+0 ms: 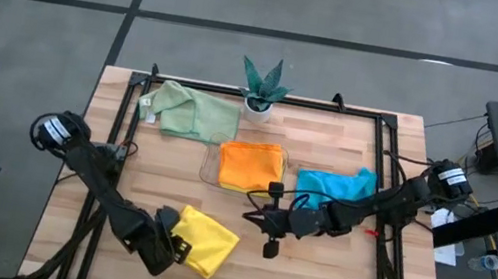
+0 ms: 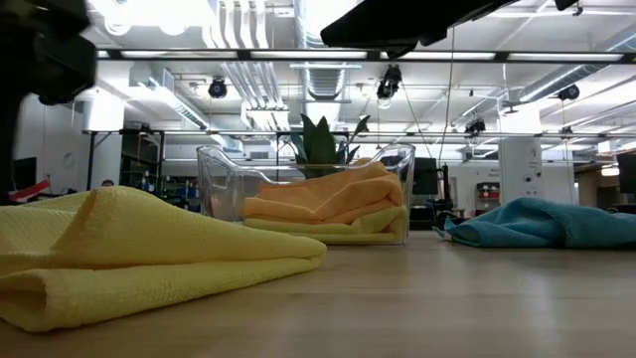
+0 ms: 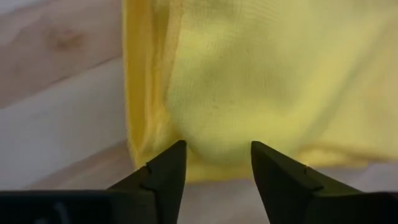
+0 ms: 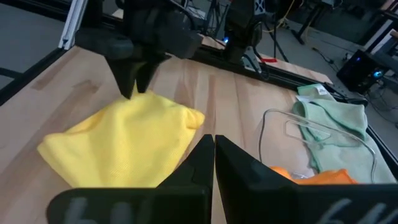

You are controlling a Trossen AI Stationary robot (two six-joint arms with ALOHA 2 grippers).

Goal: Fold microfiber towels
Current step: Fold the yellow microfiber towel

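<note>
Left gripper (image 1: 172, 245) is sitting at the lower left of the high view, right at the near edge of the folded yellow towel (image 1: 203, 240). Its fingers (image 3: 166, 174) are standing spread in the left wrist view with the towel's hem just past the tips and nothing pinched, which reads as a release after a fold or a reach for the next one.

Right gripper (image 1: 267, 247) is hovering at lower centre of the high view, pressed together and holding nothing, likely parked clear of the left arm's work.

Clear plastic tray (image 1: 211, 162) at centre is holding the orange towel (image 1: 250, 165). The teal towel (image 1: 333, 186) is lying loose just right of the tray and the pale green towel (image 1: 189, 111) is at upper left, beside the potted plant (image 1: 262, 87); both look unfolded, so they are probably queued.

View differences:
- Low view is showing a second yellow towel (image 2: 343, 235) under the orange one in the tray; from above that layer is mostly hidden.
- Left wrist view is showing the doubled hem on the yellow towel, so at least 1 fold is in.
- Right wrist view is showing the left gripper tip down on the towel's far side; actual contact is hard to confirm there.
</note>
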